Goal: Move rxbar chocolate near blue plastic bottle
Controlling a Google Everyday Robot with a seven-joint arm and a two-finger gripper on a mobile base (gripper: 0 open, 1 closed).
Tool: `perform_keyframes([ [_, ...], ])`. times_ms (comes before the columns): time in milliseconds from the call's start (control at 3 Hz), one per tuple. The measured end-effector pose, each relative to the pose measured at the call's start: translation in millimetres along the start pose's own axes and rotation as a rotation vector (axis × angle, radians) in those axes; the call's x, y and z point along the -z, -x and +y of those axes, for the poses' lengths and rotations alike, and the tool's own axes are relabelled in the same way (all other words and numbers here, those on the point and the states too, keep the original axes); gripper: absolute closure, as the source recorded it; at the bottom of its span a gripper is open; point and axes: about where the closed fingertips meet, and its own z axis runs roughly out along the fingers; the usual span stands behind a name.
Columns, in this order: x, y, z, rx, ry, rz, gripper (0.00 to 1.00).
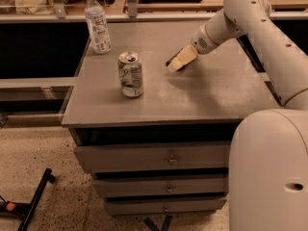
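The rxbar chocolate (169, 61) shows only as a thin dark sliver at the left edge of my gripper (177, 61), which lies over it on the grey cabinet top (202, 95), right of centre. The rest of the bar is hidden under the gripper. The blue plastic bottle (97, 27), clear with a white cap and whitish label, stands upright at the far left corner of the top. It is well to the left of the gripper and behind the can.
A green-and-white soda can (130, 74) stands upright between the bottle and the gripper, nearer the front. The cabinet has drawers (169, 160) below. A shelf rail (144, 16) runs along the back edge. My white base (269, 172) fills the lower right.
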Motion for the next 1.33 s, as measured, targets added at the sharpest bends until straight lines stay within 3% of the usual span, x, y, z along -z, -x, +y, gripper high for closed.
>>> perform_keyframes([
  [333, -6.2, -0.1, -0.6, -0.012, 0.003, -0.006, 0.18],
  [1333, -4.0, 4.2, -1.4, -0.030, -0.022, -0.001, 0.88],
])
